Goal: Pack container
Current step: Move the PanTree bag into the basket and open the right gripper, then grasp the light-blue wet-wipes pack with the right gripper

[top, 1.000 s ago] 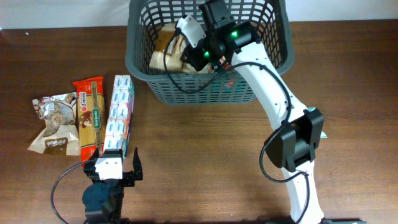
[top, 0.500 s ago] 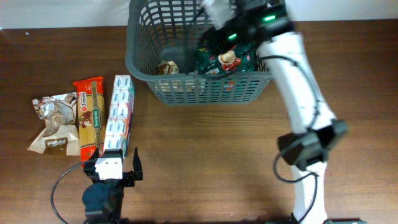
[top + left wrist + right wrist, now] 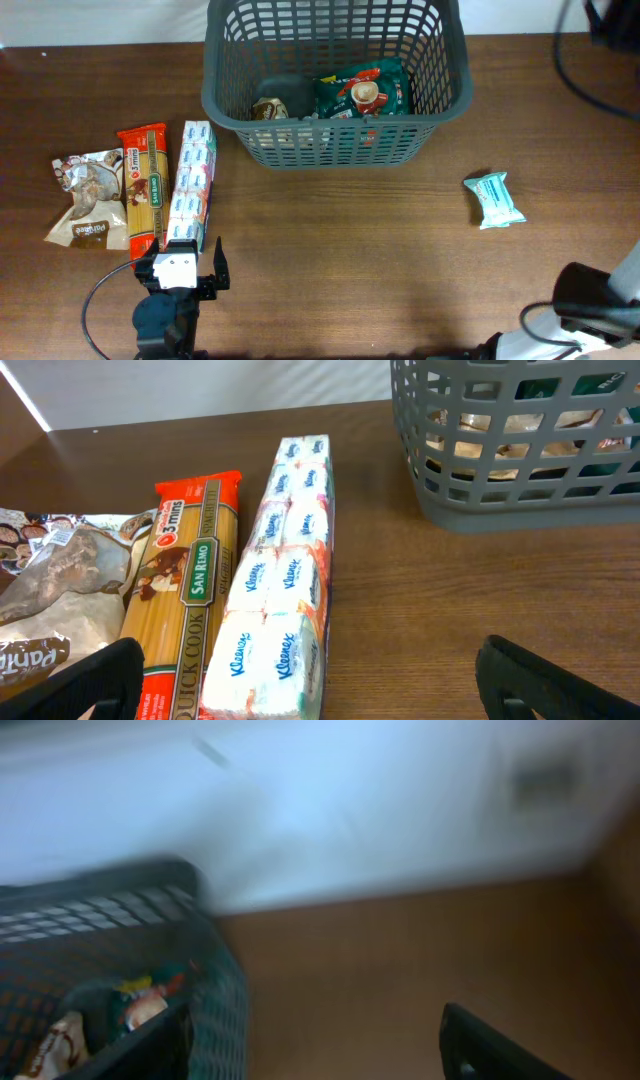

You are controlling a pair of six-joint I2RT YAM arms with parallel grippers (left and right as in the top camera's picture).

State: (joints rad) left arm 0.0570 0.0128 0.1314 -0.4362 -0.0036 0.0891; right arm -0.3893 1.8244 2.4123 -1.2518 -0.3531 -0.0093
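**Brown wood table, basket at the top, both pincers empty**

Overhead: dark brown wood tabletop with a strip of white wall along the top edge. The container [image 3: 330, 150] sits at top centre of the frame, with a green packet [image 3: 362, 92] and a tan packet [image 3: 268, 108] lying on its floor. At centre left, a brown snack bag [image 3: 88, 198], an orange pasta packet [image 3: 143, 185] and a strip of tissue packs [image 3: 192, 185] lie side by side. A small teal packet [image 3: 494, 199] lies alone at centre right. The left gripper [image 3: 182, 266] is at bottom left, just below the tissues.

Left wrist: the pasta reads "3 mins", "SAN REMO" and "QUICK COOK", and the tissues say "Kleenex". Its fingers [image 3: 75, 680] are spread wide in the bottom corners, holding nothing. The basket is at upper right.

Right wrist: very blurry, with white wall above brown table and the basket at lower left. The right gripper [image 3: 312, 1020] looks spread wide, with nothing between its fingers.
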